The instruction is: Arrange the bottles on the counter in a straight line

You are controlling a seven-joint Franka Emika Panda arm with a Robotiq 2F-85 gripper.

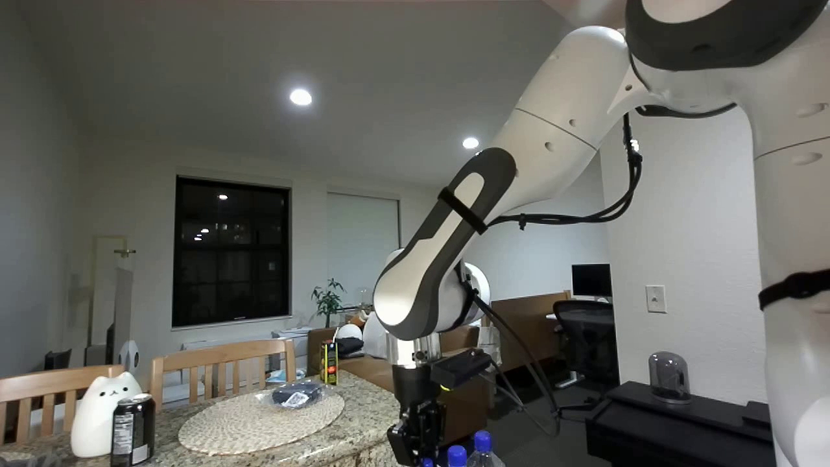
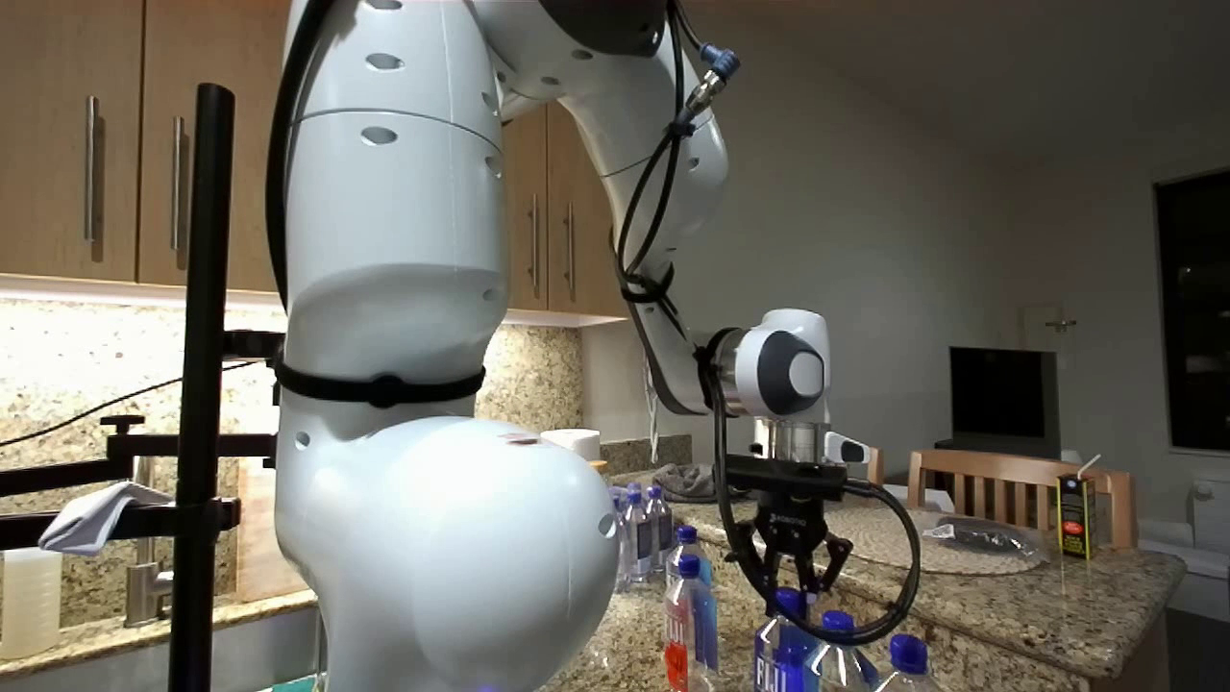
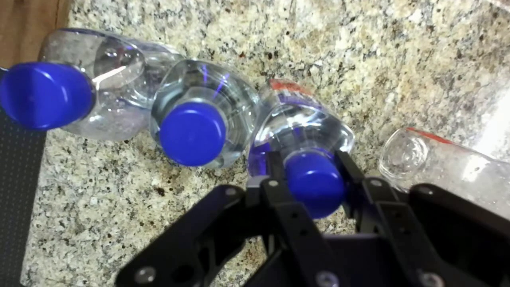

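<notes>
The gripper (image 3: 308, 158) clasps a blue-capped bottle (image 3: 305, 123) on the speckled counter (image 3: 115, 207).

Its fingers (image 3: 275, 165) pinch either side of the cap (image 3: 314, 185) — in the wrist view this bottle is at the end of a close row, just beside a middle bottle (image 3: 193, 133), with a third bottle (image 3: 119, 79) past it near the counter's edge. In an exterior view a separate bottle (image 2: 690, 615) stands upright across a gap from the clasped one — and farther back a cluster of bottles (image 2: 637, 540) stands upright, partly hidden behind the arm (image 2: 452, 538).

Counter (image 3: 99, 195) bears bottles (image 3: 193, 133), woven mat (image 1: 253, 425), apparently a cloth (image 2: 687, 482).
</notes>
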